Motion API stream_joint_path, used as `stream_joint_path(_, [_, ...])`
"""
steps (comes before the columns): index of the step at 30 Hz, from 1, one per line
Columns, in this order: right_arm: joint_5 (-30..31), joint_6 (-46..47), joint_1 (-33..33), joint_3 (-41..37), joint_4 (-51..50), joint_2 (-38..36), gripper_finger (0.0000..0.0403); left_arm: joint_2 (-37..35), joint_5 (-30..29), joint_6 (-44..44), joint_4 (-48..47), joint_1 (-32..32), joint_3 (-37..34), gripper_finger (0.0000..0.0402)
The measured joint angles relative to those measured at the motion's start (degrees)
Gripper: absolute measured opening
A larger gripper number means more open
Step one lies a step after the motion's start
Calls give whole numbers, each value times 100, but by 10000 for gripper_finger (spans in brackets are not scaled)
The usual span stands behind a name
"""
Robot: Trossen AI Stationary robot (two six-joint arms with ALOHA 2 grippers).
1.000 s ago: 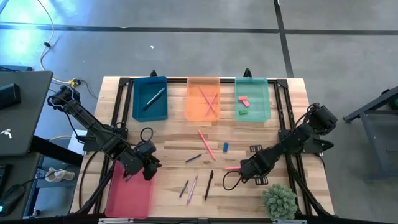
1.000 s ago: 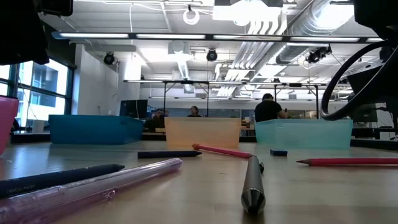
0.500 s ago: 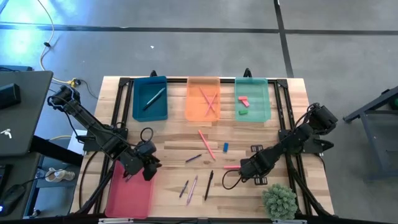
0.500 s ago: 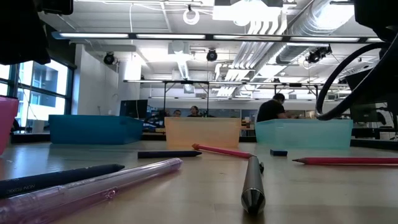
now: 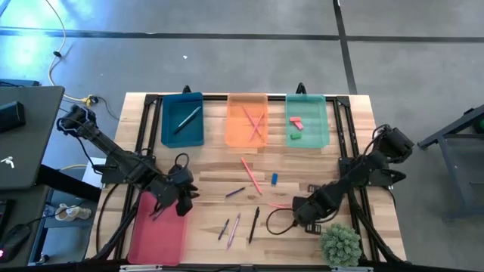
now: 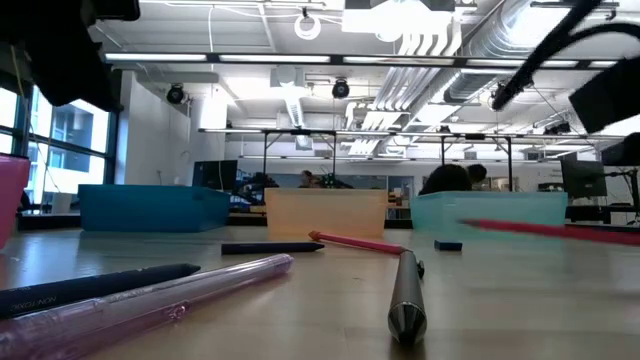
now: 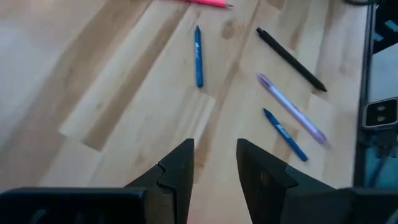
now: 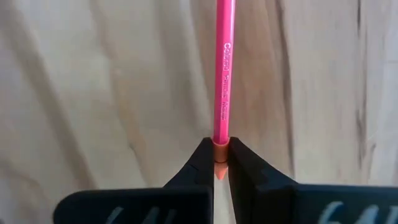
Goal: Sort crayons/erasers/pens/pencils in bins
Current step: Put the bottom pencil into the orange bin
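A: Pencil (image 8: 221,74) status?
B: Pink, pinched at its very end by right gripper (image 8: 221,163), jaws shut on it, low over table (image 5: 302,170) nr front right. Looks light, stiff, slick round shaft. End grip means it may swing or slip; I'd hold nearer the middle.
A: Left gripper (image 7: 214,163)?
B: Jaws narrow, nothing betw them, above pink bin (image 5: 160,230).
A: Target?
B: Prob orange bin (image 5: 247,119), far side, already has pink sticks.
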Motion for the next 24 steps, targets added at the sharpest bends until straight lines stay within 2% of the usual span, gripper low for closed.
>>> stream_joint_path(3, [334, 155, 32, -4, 564, -146, 1, 0, 12, 419, 0, 205, 0, 110])
stream_joint_path(8, [1240, 3, -52, 0, 1214, -407, 0, 0, 27, 1130, 0, 582, 0, 110])
stream_joint_path(12, [2073, -454, -301, 2, 1677, -613, 0, 0, -48, 1710, 22, 882, 0, 110])
stream_joint_path(15, [2564, -1037, -605, 2, 2316, -741, 0, 0, -312, 2135, 67, 1081, 0, 110])
stream_joint_path(20, [2805, -2171, -1382, 2, 3526, -898, 4, -1, -707, 2974, 433, 1414, 0, 110])
stream_joint_path(24, [2802, -2940, -2126, 4, 4311, -972, 5, -2, -764, 3578, 964, 1673, 0, 110])
